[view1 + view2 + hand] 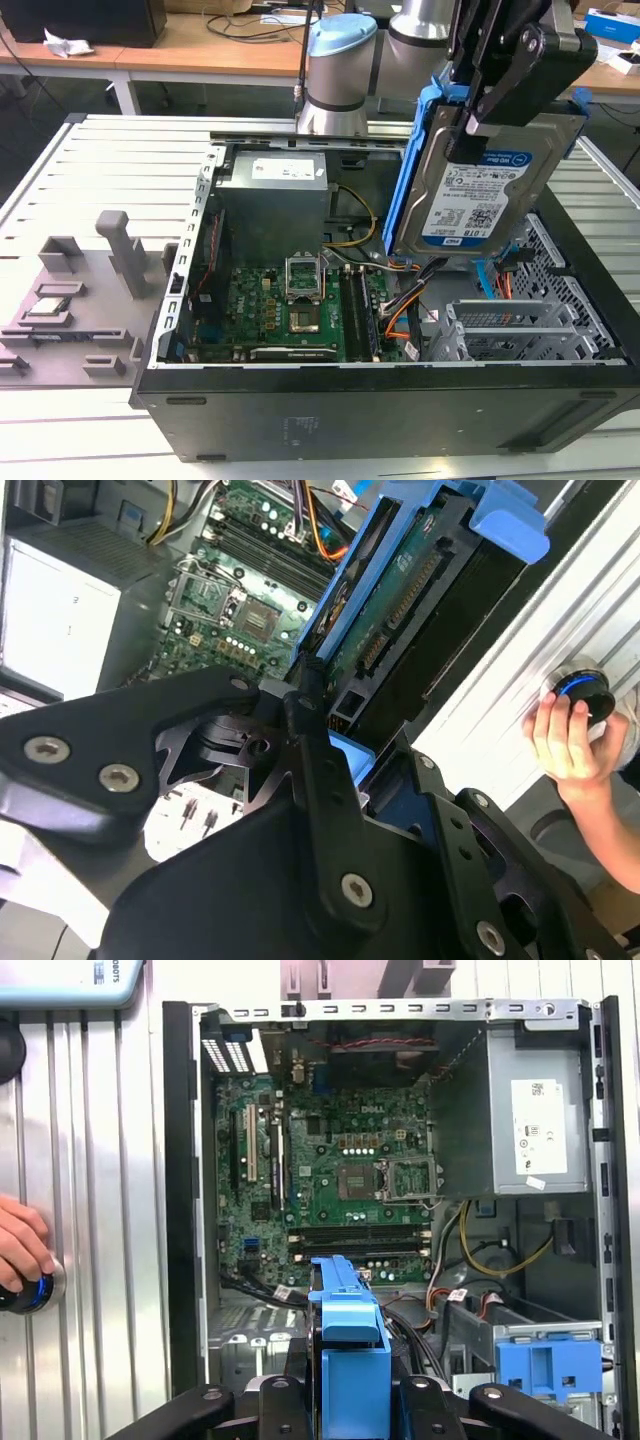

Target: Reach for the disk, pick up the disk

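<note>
While it hangs at the upper right of the exterior view, the pincer is pinching the disk by its upper edge, lifted clear above the open computer case. Below it lie the green motherboard and grey power supply. A hand rests on a round knob on the slatted counter.

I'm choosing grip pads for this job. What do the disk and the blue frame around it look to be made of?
The disk, shut in the hand above the open computer case, looks like bare metal: dull silver-grey faces under a glossy paper label. Its blue frame looks like moulded plastic, even in colour with a smooth, slightly shiny surface and rounded edges; likely slippery.
</note>
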`<action>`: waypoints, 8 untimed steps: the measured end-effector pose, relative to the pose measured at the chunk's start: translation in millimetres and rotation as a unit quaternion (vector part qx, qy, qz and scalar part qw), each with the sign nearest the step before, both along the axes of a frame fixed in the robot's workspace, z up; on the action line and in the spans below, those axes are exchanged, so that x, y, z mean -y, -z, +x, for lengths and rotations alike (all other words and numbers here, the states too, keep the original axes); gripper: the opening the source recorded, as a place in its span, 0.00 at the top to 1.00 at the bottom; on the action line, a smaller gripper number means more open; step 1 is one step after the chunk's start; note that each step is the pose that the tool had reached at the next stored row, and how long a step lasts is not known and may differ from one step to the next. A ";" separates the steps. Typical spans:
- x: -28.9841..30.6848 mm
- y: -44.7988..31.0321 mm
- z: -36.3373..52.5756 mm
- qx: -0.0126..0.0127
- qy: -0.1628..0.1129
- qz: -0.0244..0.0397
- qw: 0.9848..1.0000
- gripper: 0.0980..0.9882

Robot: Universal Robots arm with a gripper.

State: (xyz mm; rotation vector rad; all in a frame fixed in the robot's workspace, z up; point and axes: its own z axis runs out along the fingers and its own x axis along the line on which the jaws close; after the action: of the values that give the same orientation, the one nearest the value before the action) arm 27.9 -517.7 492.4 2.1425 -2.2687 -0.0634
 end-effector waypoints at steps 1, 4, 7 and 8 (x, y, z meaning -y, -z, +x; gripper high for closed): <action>3.8 0.1 0.0 0.000 0.000 0.000 1.000 0.70; 14.0 0.3 0.0 0.000 0.000 0.000 1.000 0.70; 26.5 0.5 0.0 0.000 0.000 0.000 1.000 0.70; 30.2 0.6 0.0 0.000 0.000 0.000 1.000 0.70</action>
State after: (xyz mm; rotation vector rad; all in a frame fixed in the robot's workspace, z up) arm 27.9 -548.0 491.8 2.1424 -2.2687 -0.0635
